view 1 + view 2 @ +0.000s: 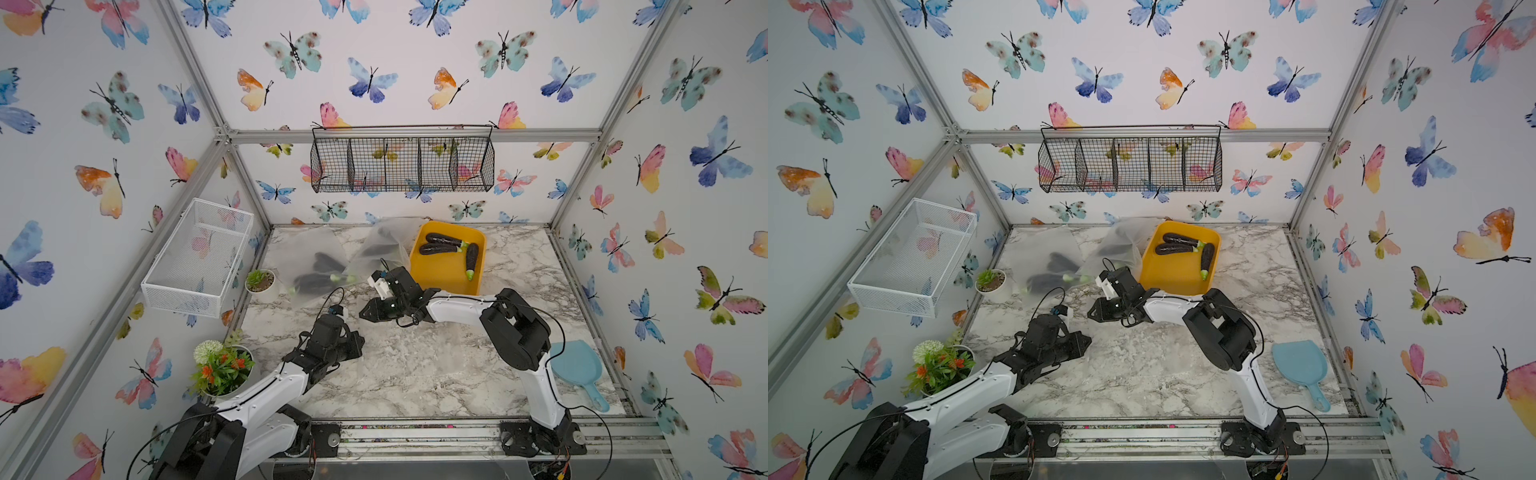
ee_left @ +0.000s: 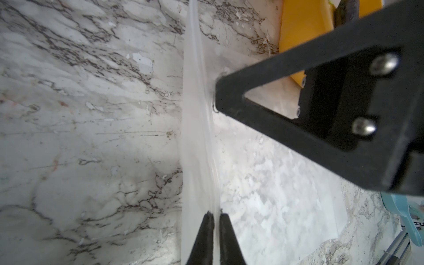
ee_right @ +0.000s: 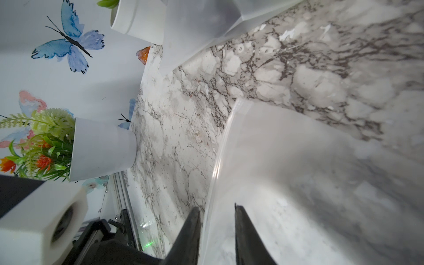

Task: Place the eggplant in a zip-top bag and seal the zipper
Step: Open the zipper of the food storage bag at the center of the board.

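Nearest the front edge of the marble-patterned bench (image 1: 415, 374) there's a white pot of fake flowers (image 1: 224, 370) on the left and a light blue plastic scoop (image 1: 575, 365) on the right.

A bit further in, a clear zip-top bag (image 2: 197, 137) lies on the bench. It's barely visible in both top views but shows up fine in the wrist views. The left pincer (image 2: 214, 215) is squeezed together on the bag's zipper edge. The right pincer (image 3: 216, 207) sits further along that same edge with its fingers apart, and the rim runs between them unsqueezed.

Behind that, a yellow plastic tub (image 1: 444, 282) holds three dark purple eggplants (image 1: 440, 248), very close to the clear bag.

Left of the tub are two frosted bags (image 1: 320, 270) with dark eggplants showing through, plus a small potted succulent (image 1: 259, 280) by the left wall.

Furthest back, a black wire basket (image 1: 403, 164) hangs on the rear wall, and a white mesh basket (image 1: 199, 253) hangs on the left wall.
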